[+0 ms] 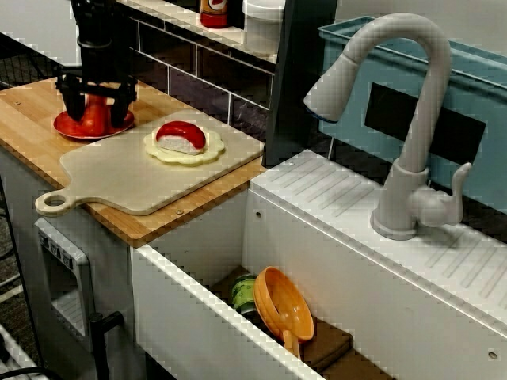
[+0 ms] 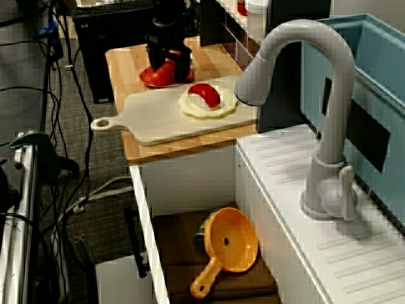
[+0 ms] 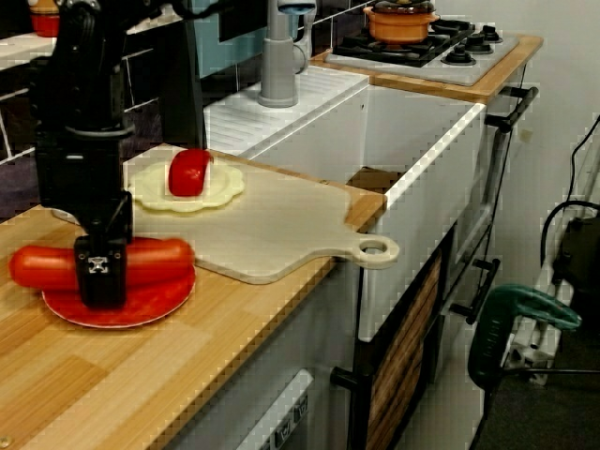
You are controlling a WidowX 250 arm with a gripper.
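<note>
**Gripper.** The gripper (image 1: pixel 95 107) stands upright over the red plate (image 1: pixel 63 127) at the far end of the wooden counter (image 1: pixel 24 119). In the front view the jaws are spread, one finger on each side of the red sausage (image 1: pixel 93 119), and a narrow gap shows at each side. In the low view along the counter the near finger (image 3: pixel 99 272) hangs in front of the middle of the sausage (image 3: pixel 155 262), with its tip down at the level of the plate (image 3: pixel 141 305). The far finger is hidden in that view. Contact between pads and sausage cannot be confirmed.

**Sausage.** It lies flat across the red plate, crosswise to the jaws. Both ends stick out past the fingers, and the left end overhangs the plate rim.

**Surroundings.** The pale cutting board (image 1: pixel 158 182) lies just beside the plate. On it sits a cream scalloped dish (image 1: pixel 207 152) with a red-and-white piece (image 1: pixel 181 136). An orange pan (image 1: pixel 285 305) lies in the sink (image 1: pixel 198 317), well apart, below the grey faucet (image 1: pixel 404 119).
</note>
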